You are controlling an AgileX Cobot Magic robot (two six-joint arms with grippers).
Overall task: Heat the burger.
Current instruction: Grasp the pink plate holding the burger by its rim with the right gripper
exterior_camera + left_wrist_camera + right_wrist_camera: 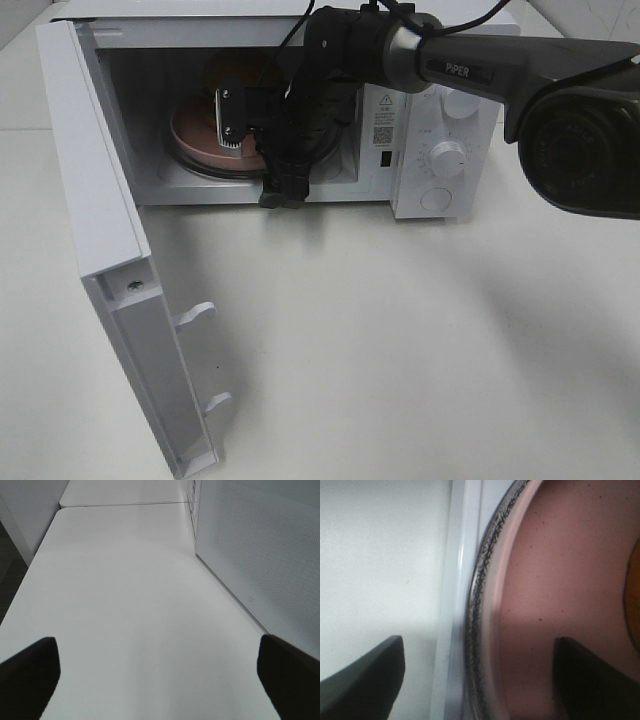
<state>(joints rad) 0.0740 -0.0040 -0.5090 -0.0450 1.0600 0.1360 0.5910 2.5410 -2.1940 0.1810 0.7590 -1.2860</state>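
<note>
Reading "PiPER", the arm (470, 68) holds its spread right tool (477, 680) astride the pink plate's (545, 605) rim.

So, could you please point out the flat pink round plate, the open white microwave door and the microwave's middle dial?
flat pink round plate (555, 570): right wrist view, bare surface.
open white microwave door (95, 200): exterior high view, inner face.
middle dial (448, 155): exterior high view, knob centre.
</note>
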